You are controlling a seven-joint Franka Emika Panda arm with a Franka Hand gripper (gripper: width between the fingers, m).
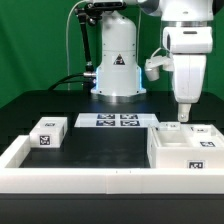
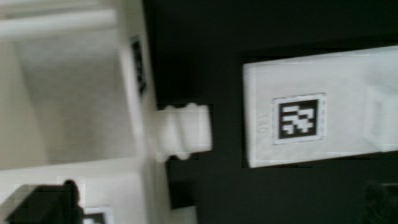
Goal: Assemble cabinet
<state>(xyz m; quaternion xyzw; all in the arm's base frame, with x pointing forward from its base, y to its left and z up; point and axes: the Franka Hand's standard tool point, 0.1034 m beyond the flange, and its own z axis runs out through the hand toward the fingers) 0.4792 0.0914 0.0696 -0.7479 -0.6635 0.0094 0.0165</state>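
Note:
The cabinet (image 1: 178,150) is a large white open box with tags, at the exterior view's right. In the wrist view its white wall (image 2: 71,100) shows a round white knob (image 2: 178,133) sticking out sideways. A flat white panel with a tag (image 2: 311,110) lies next to it across a dark gap; it also shows in the exterior view (image 1: 205,133). My gripper (image 1: 184,114) hangs just above the cabinet's back edge, pointing down. In the wrist view my gripper (image 2: 214,205) is open and empty, with one dark finger (image 2: 45,205) over the box wall.
A small white block with a tag (image 1: 47,133) sits at the exterior view's left. The marker board (image 1: 113,121) lies in front of the robot base (image 1: 117,75). A long white border rail (image 1: 90,180) runs along the front and left.

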